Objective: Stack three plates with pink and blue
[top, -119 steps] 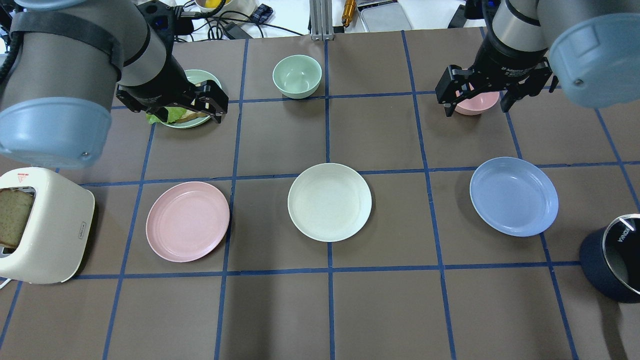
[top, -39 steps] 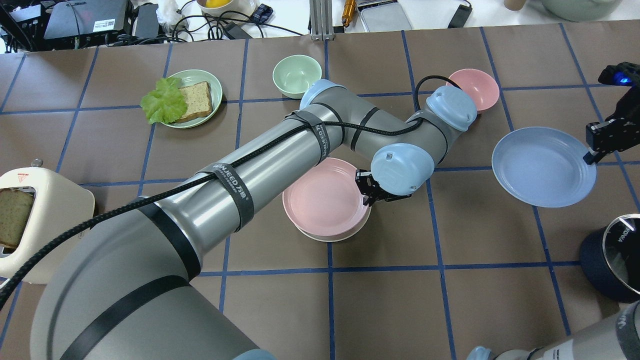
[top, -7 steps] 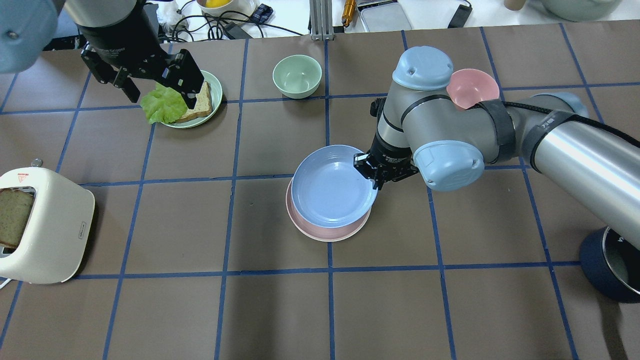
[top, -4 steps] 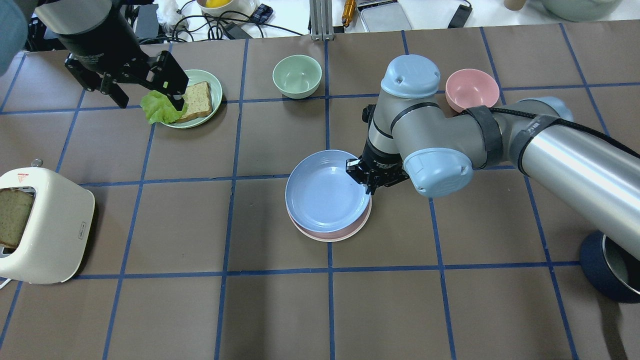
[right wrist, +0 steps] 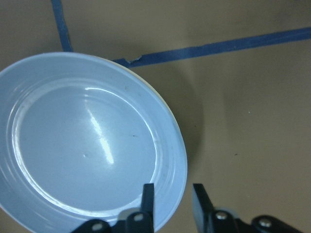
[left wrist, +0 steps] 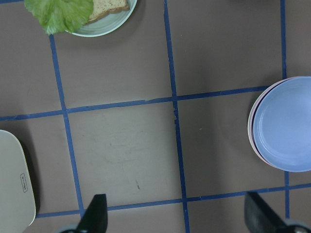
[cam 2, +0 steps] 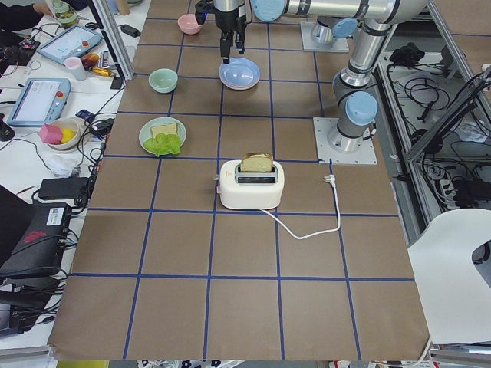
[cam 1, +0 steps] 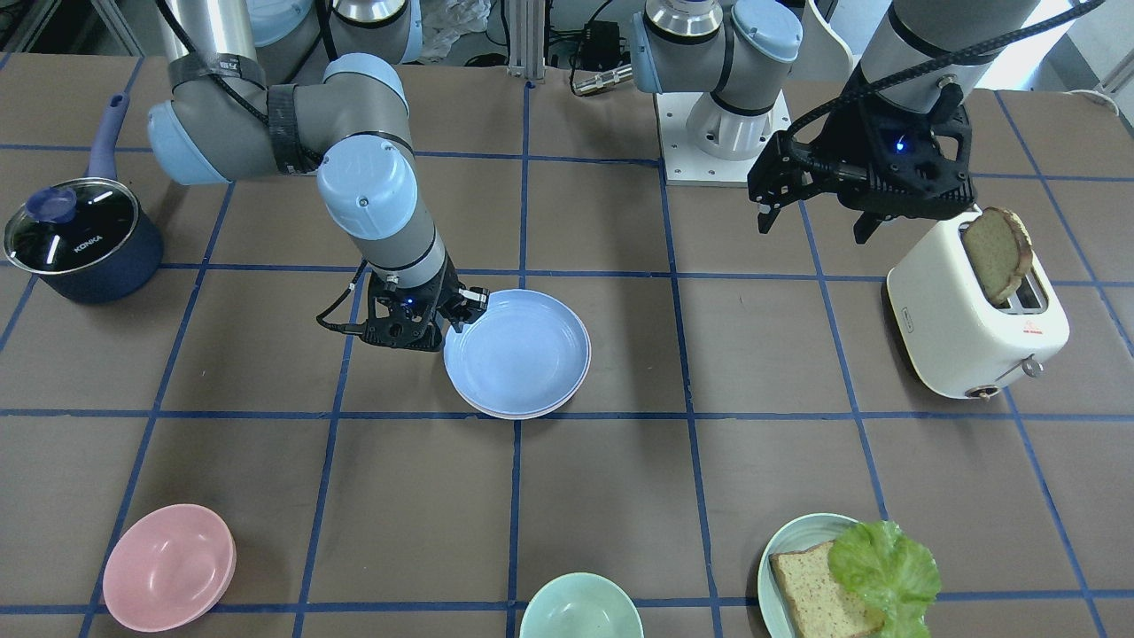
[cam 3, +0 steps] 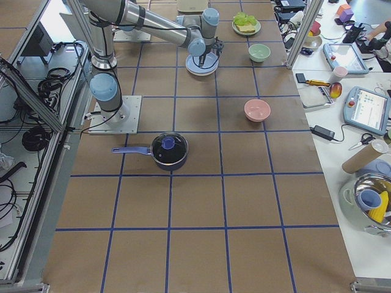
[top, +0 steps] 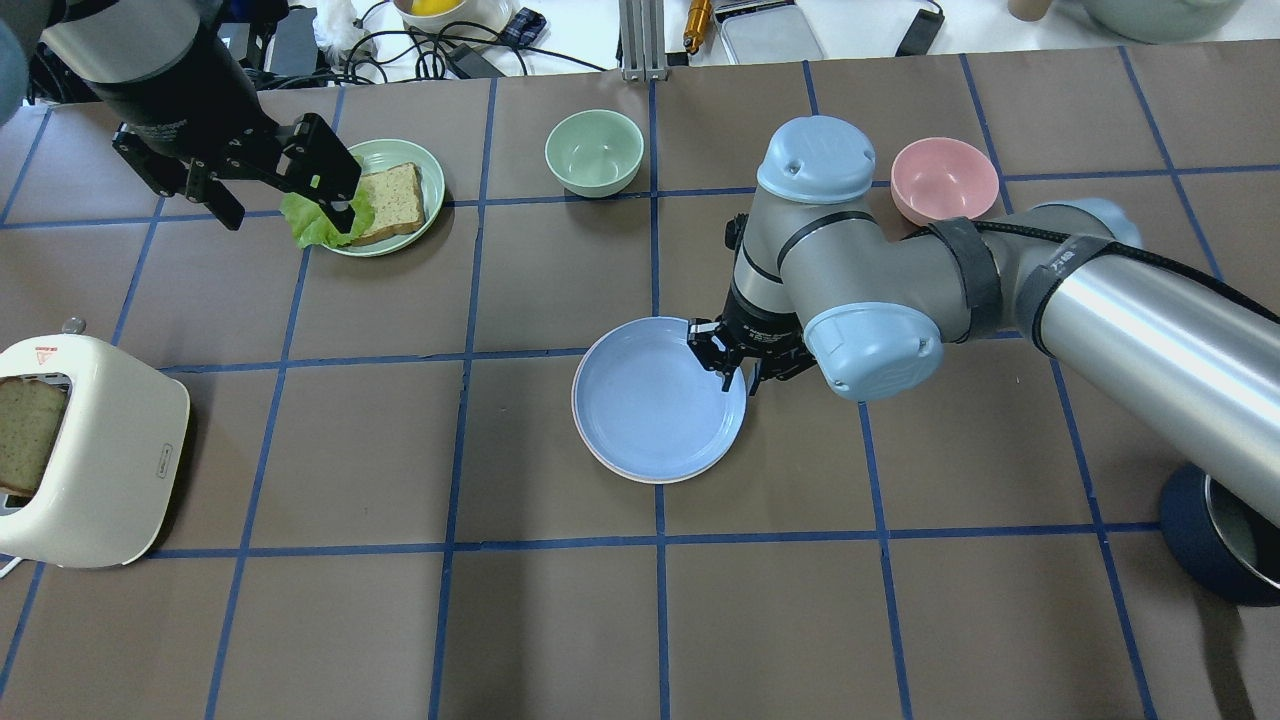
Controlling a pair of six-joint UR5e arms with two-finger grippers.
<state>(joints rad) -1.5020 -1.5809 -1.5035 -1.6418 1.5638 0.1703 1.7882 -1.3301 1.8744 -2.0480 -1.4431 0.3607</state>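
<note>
The blue plate [top: 655, 405] lies flat on top of the stack at the table's middle. It also shows in the front view [cam 1: 518, 354] and the right wrist view [right wrist: 87, 145]. Only a thin rim of the pink plate [left wrist: 250, 128] shows under it. The cream-white plate is hidden beneath both. My right gripper [top: 735, 368] is at the blue plate's right rim. In the right wrist view [right wrist: 172, 194] its jaws stand slightly apart astride the rim, open. My left gripper [top: 285, 212] is open and empty, hovering high near the back left.
A teal plate with bread and lettuce [top: 385, 195] is back left under the left gripper. A green bowl [top: 594, 150] and a pink bowl [top: 945, 180] stand at the back. A white toaster [top: 90, 450] is at the left edge, a dark pot [top: 1225, 540] at the right.
The blue plate came down from a tilt to lie flat and centred on the pink plate, and my right jaws have parted from its rim. My left arm moved further left.
</note>
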